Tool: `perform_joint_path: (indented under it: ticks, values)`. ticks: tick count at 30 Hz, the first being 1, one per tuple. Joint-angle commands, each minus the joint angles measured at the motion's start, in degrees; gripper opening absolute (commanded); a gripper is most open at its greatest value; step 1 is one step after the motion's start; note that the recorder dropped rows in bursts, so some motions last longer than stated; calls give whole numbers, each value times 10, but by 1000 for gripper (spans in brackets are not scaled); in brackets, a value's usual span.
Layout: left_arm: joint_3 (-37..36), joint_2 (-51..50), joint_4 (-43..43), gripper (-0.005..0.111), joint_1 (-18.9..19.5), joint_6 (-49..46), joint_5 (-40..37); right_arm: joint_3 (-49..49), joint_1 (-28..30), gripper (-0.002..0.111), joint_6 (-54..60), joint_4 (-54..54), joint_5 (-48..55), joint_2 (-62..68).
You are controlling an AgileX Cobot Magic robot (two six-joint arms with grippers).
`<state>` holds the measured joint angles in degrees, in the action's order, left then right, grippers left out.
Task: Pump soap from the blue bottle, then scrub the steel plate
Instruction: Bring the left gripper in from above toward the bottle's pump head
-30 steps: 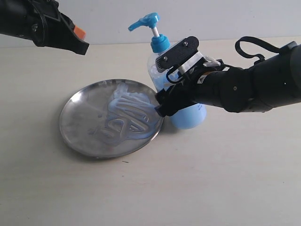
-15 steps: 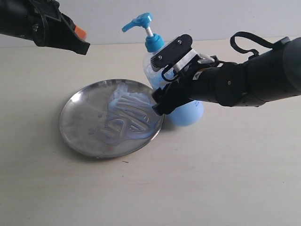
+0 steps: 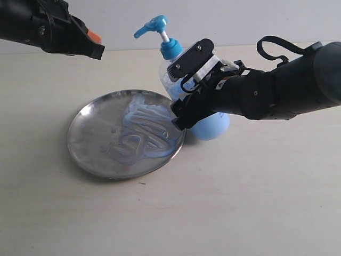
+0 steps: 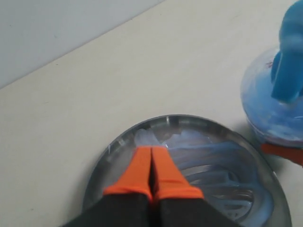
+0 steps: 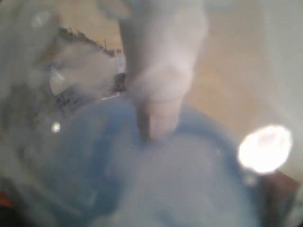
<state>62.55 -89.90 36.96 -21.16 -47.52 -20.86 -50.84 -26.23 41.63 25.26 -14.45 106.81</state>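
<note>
**At the plate's rim: blue bottle clamped and tilted, left gripper closed and empty**

On the pale table [image 3: 240, 202], the steel plate [image 3: 88, 138] lies flat to the left of centre in the exterior view. Soap [image 3: 144, 128] covers much of the plate's right half in whitish-blue swirled streaks; the left half shows bare, shiny metal.

My right gripper [image 3: 184, 90] holds the blue bottle [image 3: 212, 126] across its body, with one finger over the upper side and the other under the lower side, just beside the plate's rim. The jaws stand wide, and the bottle fills the span between them. The bottle is not upright. It leans so that the pump head [image 3: 154, 25] points up and toward the plate side, while the rounded base faces away, toward my right arm. I cannot tell whether the base touches the table. The right wrist view is blurred and filled with clear plastic and light-blue liquid, so it shows nothing more.

My left gripper [image 4: 151, 175] hangs in the air above the far side of the plate, well apart from the bottle. Its orange fingertips [image 4: 137, 176] are pressed together along their whole length, with nothing between them. From that wrist camera the plate's rim, the streaked soap and the bottle's pump head are all visible beneath and beyond the fingertips. The gripper touches neither the plate nor the soap.
</note>
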Motion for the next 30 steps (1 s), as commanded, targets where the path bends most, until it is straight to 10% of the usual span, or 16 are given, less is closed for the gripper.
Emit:
perform_joint_path:
  ticks: [1,30]
  values:
    - [4,-1,64,0,-2,2,2,-5,2,0,7,-8,-3,1]
    - [64,-1,181,0,-24,-43,-117,-5,-22,0,8,43,31,1]
